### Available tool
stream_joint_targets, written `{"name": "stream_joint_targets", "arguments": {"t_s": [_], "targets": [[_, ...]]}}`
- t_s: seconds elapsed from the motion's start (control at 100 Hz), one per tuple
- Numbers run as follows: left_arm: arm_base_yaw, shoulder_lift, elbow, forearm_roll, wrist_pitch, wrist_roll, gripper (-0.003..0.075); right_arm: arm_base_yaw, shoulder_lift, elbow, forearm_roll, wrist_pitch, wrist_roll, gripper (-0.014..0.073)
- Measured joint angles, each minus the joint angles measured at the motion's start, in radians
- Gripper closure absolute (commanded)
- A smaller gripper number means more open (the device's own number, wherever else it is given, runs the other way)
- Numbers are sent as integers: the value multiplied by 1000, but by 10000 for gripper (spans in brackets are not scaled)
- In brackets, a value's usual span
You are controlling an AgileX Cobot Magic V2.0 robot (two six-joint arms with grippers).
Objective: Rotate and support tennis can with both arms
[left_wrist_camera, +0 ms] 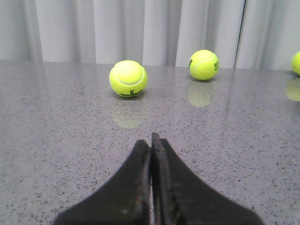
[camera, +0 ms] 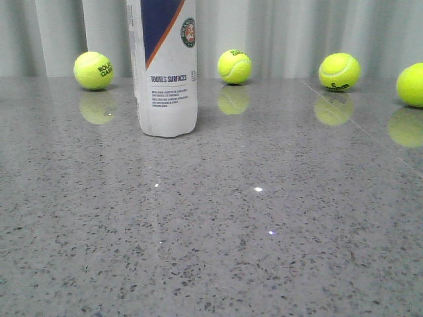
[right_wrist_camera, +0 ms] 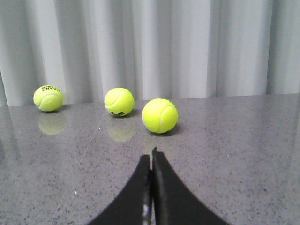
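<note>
The tennis can (camera: 165,66) stands upright at the back left of the grey table in the front view, its top cut off by the frame; its white-and-navy label, orange stripe and round emblem face me. No gripper shows in the front view. My left gripper (left_wrist_camera: 151,139) is shut and empty, low over the table, and the can is out of its view. My right gripper (right_wrist_camera: 151,154) is shut and empty, low over the table, and the can is out of its view too.
Several yellow-green tennis balls lie along the back by the grey curtain: one left of the can (camera: 94,70), one right of it (camera: 234,67), two further right (camera: 339,71) (camera: 412,84). Balls also lie ahead of each gripper (left_wrist_camera: 128,78) (right_wrist_camera: 160,116).
</note>
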Motion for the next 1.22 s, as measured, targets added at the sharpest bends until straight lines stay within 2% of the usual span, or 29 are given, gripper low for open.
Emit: {"name": "stream_joint_targets", "arguments": {"t_s": [0.22, 1.22], "targets": [[0, 0, 0, 0, 0, 0, 739, 0, -1, 1, -2, 55, 0, 655], [0, 0, 0, 0, 0, 0, 739, 0, -1, 1, -2, 81, 0, 655]]}}
